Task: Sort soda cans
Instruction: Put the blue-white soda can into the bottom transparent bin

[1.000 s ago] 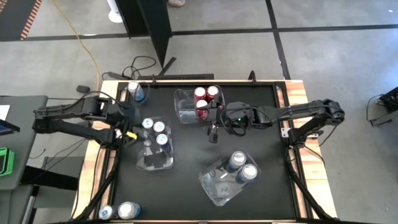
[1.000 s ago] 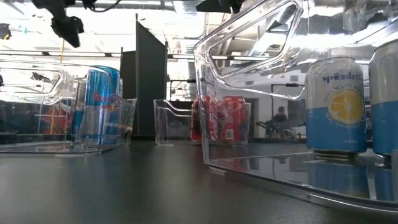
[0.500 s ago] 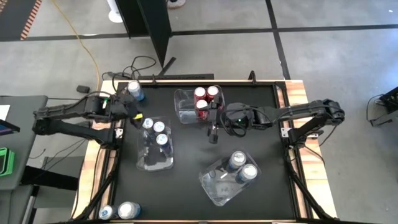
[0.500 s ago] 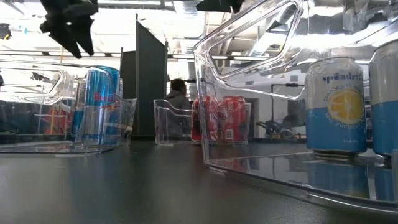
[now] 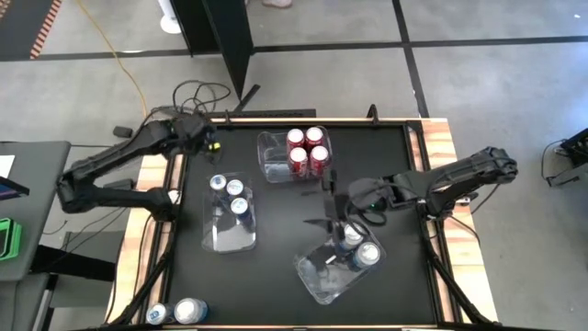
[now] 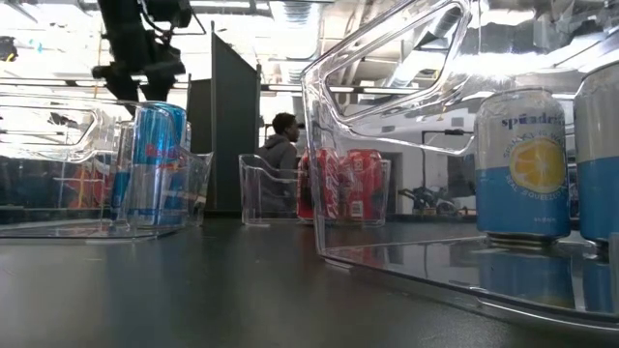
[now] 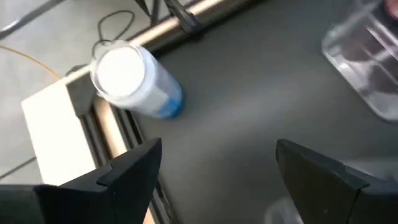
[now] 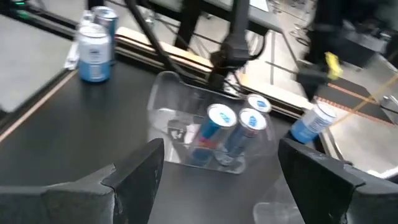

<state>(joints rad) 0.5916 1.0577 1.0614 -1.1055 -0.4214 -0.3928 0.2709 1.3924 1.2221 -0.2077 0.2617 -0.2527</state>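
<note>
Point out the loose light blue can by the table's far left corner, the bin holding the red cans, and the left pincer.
Light blue can (image 7: 124,71): left wrist view, on its silver top.
Red-can bin (image 5: 272,164): high view, on its bare clear floor.
Left pincer (image 7: 214,171): left wrist view, midway between its open fingertips.

The left arm is reaching toward the table's far left corner, its left gripper (image 7: 214,171) hovering with fingers spread apart. The right arm is stretching across the table's middle, right gripper (image 8: 217,171) likewise spread wide.
</note>
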